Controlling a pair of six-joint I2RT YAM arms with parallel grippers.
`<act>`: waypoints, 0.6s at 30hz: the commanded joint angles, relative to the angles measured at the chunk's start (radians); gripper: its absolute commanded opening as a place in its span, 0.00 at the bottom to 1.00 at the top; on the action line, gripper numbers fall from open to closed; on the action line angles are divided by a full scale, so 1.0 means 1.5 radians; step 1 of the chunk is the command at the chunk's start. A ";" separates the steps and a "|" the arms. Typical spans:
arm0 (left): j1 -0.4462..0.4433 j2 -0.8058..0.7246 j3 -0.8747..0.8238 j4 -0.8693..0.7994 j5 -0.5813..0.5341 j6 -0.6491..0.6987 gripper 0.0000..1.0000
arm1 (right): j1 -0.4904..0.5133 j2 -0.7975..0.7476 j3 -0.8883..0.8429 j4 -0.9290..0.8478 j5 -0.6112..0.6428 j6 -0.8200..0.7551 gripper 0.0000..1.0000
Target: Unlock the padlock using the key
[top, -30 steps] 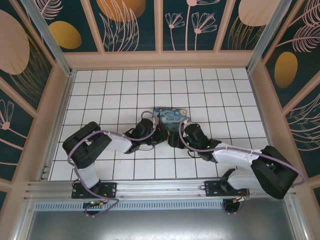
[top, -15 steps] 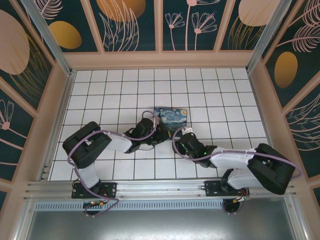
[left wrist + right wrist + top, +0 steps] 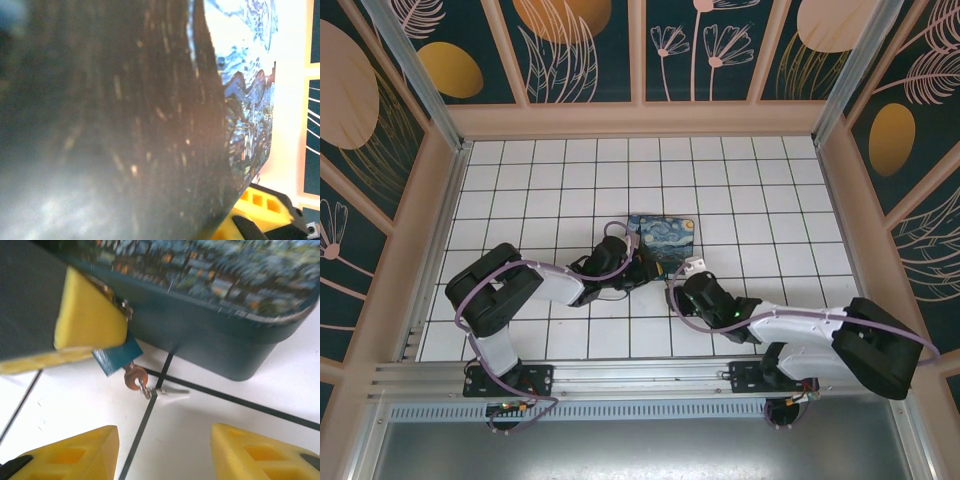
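The padlock (image 3: pixel 116 359) hangs at the front wall of the starry box (image 3: pixel 225 345), and the key (image 3: pixel 135 377) looks plugged into its underside. The right gripper (image 3: pixel 162 435) waits just in front of the box, fingers partly open, holding nothing. The left gripper (image 3: pixel 642 265) is pressed against the padlock, but there's no telling if it's clamped. Best bet: pinch the key's round head squarely, then twist gently. The box lid's down, so its contents are hidden.
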 commanded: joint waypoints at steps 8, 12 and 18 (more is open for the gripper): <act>-0.004 0.009 0.018 0.019 0.017 -0.002 0.00 | 0.063 0.161 0.085 -0.014 0.141 -0.039 0.49; -0.003 0.007 0.015 0.020 0.016 -0.002 0.00 | 0.069 0.210 0.110 -0.014 0.171 -0.031 0.49; -0.003 0.004 0.011 0.022 0.016 -0.003 0.00 | 0.065 0.229 0.123 -0.010 0.195 -0.017 0.47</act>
